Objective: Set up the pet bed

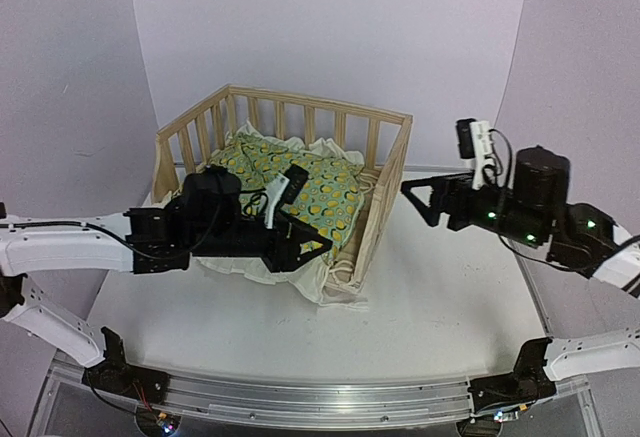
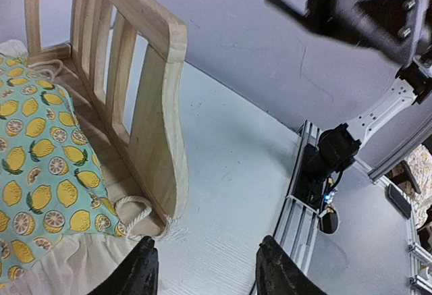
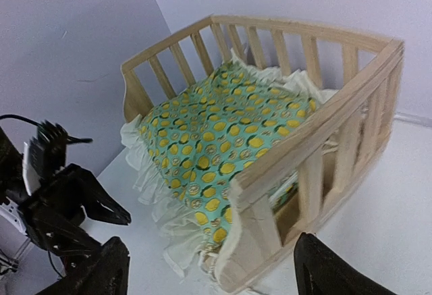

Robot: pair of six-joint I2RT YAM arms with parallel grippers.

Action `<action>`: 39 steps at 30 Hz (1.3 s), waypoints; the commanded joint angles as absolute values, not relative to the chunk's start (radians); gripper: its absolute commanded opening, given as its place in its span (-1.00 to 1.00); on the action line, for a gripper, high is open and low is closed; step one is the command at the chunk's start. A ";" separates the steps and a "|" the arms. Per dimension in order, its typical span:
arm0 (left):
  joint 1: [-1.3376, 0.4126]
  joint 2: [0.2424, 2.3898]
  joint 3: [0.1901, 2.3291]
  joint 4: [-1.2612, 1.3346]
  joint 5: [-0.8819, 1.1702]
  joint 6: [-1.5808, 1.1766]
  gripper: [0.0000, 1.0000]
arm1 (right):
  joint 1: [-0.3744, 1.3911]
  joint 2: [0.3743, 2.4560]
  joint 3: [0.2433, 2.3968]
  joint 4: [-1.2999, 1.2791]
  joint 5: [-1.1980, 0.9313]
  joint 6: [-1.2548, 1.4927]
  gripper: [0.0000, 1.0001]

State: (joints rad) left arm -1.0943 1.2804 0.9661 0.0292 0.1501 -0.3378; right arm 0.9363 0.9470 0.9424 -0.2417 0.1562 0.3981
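I have the pet bed (image 1: 320, 103) at 12 o'clock, mid-table, with its cushion (image 1: 330, 192) inside and the ruffle spilling over the low near side. The left gripper (image 1: 318, 249) hovers there, parted and empty. The right gripper (image 1: 412, 195), at the bed's 3 o'clock, gapes wide and holds nothing.

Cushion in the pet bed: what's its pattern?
Yellow lemons and slices on teal-green cushion, cream ruffle; left wrist view shows it best.

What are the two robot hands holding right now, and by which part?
Nothing. Both hands are open and empty: the left hand hovers at the frilly edge of the cushion, the right hand beside the bed.
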 commanded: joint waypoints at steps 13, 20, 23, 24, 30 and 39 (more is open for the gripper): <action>-1.090 1.755 1.331 -0.157 0.309 0.533 -0.40 | 0.922 0.721 0.812 -0.378 0.253 0.245 0.79; -1.017 1.783 1.340 -0.188 0.416 0.598 -0.37 | 0.922 0.671 0.791 -0.395 0.247 0.253 0.78; -0.984 1.760 1.316 -0.179 0.464 0.569 -0.36 | 0.922 0.665 0.787 -0.407 0.250 0.257 0.78; -0.975 1.742 1.292 -0.161 0.466 0.547 -0.34 | 0.923 0.665 0.787 -0.409 0.249 0.260 0.78; -0.976 1.599 1.091 -0.006 0.423 0.431 -0.09 | 0.923 0.680 0.784 -0.413 0.237 0.265 0.79; -1.183 1.470 0.856 0.130 0.134 0.520 0.17 | 0.923 0.781 0.781 -0.412 0.175 0.231 0.84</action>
